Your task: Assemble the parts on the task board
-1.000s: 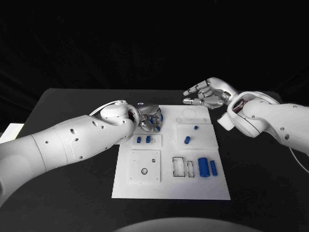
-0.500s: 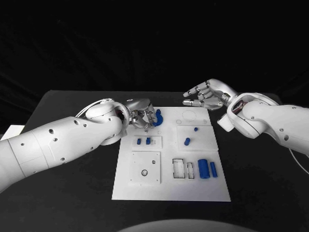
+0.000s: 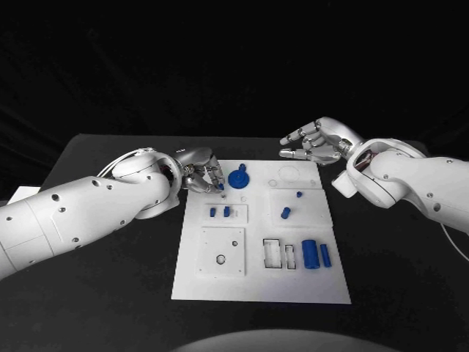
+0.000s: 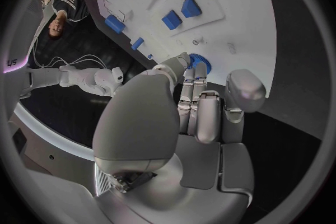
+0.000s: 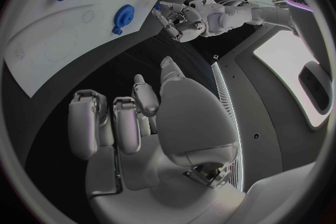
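- Looking at the gear [image 3: 239,179]: it sits at the board's [image 3: 261,290] far left corner, left hand [image 3: 201,176] just beside it, fingers part curled, a small blue piece held at the fingertips as far as I can tell.
- Right hand [image 3: 315,141] hovers off the far edge, curled, empty.
- Gear step looks in hand; next I'd judge whether it's seated, then go for a peg [image 3: 310,254].

The white task board [image 3: 261,286] lies flat in the middle of the black table. A round blue gear [image 3: 239,179] sits near its far left corner. Two small blue pegs [image 3: 220,212] stand side by side below it. Two blue rods [image 3: 316,254] lie by the right edge, and another small blue piece [image 3: 285,213] lies farther back.
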Robot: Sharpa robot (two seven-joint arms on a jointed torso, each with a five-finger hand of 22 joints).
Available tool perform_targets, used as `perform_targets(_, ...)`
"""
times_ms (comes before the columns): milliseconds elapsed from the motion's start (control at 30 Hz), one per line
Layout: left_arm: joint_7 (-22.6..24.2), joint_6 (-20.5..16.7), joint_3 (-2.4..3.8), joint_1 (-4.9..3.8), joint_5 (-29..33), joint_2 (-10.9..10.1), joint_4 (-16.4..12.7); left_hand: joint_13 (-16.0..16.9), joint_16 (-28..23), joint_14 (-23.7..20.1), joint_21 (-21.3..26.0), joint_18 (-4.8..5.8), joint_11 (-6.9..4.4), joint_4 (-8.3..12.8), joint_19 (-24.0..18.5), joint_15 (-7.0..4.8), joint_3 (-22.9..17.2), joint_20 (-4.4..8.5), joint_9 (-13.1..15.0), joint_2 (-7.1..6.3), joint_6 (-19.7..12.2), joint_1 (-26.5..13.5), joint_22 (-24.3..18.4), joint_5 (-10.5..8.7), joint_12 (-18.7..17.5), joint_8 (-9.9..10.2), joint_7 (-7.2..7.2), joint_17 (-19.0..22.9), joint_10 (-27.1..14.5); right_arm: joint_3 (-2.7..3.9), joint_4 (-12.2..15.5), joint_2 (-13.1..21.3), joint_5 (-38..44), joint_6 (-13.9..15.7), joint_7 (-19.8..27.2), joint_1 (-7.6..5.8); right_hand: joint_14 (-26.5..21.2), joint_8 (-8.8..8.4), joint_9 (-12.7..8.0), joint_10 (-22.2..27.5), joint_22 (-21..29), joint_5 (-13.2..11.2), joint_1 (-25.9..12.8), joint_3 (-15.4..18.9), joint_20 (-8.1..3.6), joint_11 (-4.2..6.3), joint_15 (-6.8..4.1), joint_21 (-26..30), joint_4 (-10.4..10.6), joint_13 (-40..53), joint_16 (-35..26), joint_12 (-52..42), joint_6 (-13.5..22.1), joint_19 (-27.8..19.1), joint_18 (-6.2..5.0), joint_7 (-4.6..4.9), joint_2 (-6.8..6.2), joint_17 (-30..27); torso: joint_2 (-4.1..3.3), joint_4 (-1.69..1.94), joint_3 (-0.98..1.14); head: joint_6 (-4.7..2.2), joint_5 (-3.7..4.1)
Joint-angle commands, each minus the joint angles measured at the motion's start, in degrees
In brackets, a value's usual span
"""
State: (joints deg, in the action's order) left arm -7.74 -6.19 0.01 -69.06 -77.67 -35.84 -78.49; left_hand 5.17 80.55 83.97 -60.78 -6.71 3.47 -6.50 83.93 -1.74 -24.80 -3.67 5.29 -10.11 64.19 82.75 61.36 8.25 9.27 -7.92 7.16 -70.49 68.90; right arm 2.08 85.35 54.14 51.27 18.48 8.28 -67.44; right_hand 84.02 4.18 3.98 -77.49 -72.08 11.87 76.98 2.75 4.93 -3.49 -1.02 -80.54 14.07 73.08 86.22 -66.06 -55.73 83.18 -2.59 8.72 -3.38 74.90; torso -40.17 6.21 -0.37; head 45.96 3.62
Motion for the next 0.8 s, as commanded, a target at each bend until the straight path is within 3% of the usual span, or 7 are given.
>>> perform_targets(33, -0.68, 1.29, -0.07, 0.14, 0.75, 0.16, 0.37, 0.0, 0.39, 2.64, 0.21, 0.52, -0.01, -0.05, 1.18, 0.23, -0.17, -0.15, -0.05, -0.06, 0.31, -0.53, 0.01, 0.01, -0.21, 0.35, 0.15, 0.0, 0.38, 0.01, 0.04, -0.06, 0.12, -0.81, 0.5, 0.07, 4.6, 0.18, 0.07, 0.37, 0.04, 0.4, 0.05, 0.33, -0.13, 0.06, 0.01, 0.36, 0.05, 0.0, -0.26, 0.07, 0.14, -0.36, -1.09, -0.29, 0.51, 9.43, -0.09, -0.06, -0.01, -0.06, -0.28)
perform_targets(367, -1.05, 1.7, -0.34, 1.27, -0.18, 1.29, 1.72, 0.05, 0.34, 2.58, 0.44, 0.47, -0.02, -0.21, 1.14, 0.23, -0.05, -0.17, -0.08, -0.33, 0.38, -1.3, -0.17, -0.07, -0.48, 0.54, 0.1, 0.21, 0.55, 0.01, 0.05, -0.06, 0.12, -0.85, 0.51, 0.13, 4.59, 0.23, 0.09, 0.33, 0.03, 0.41, -0.03, 0.41, -0.13, 0.07, 0.0, 0.36, 0.03, 0.02, -0.29, 0.0, 0.05, -0.35, -1.09, -0.31, 0.68, 9.4, -0.13, -0.17, 0.0, 0.17, -0.16)
perform_targets(800, -1.16, 2.32, -0.38, 1.51, -0.32, 1.76, 2.0, 0.08, 0.39, 2.59, 0.4, 0.47, -0.07, -0.19, 1.15, 0.21, -0.09, -0.17, -0.09, -0.32, 0.46, -1.43, -0.11, -0.06, -0.55, 0.58, 0.05, 0.15, 0.68, 0.01, 0.06, -0.08, 0.12, -0.87, 0.52, 0.15, 4.59, 0.23, 0.09, 0.33, 0.03, 0.41, -0.03, 0.41, -0.13, 0.07, 0.0, 0.36, 0.03, 0.02, -0.29, 0.0, 0.05, -0.35, -1.09, -0.31, 0.68, 9.4, -0.09, -0.13, 0.04, 0.2, -0.2)
